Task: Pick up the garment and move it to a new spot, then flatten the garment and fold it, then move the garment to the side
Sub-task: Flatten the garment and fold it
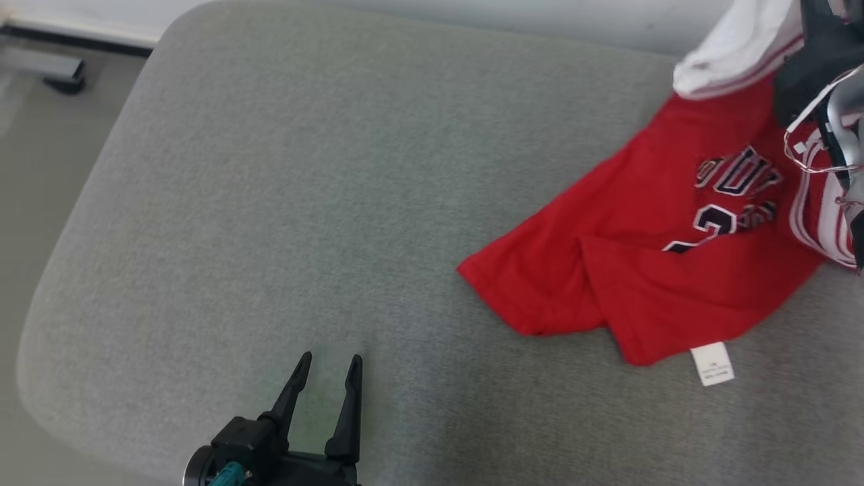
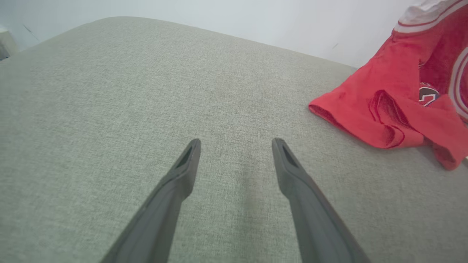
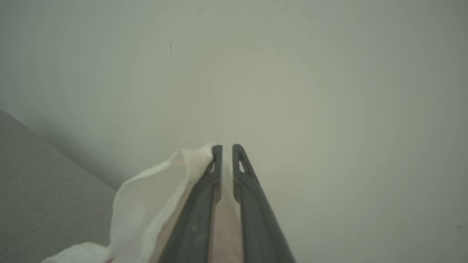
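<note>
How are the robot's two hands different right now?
The left gripper has its fingers spread wide and empty; the right gripper has its fingers nearly together, opening beside the white edge of the red jersey. Both have long dark fingers.

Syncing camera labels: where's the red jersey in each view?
Head view: jersey, right side, upper part raised toward the top right corner.
Left wrist view: jersey, right edge, lying on the grey cushion.
Right wrist view: its white trim, lower left, draped beside the right end effector.
Shared landmark: the grey cushion.
</note>
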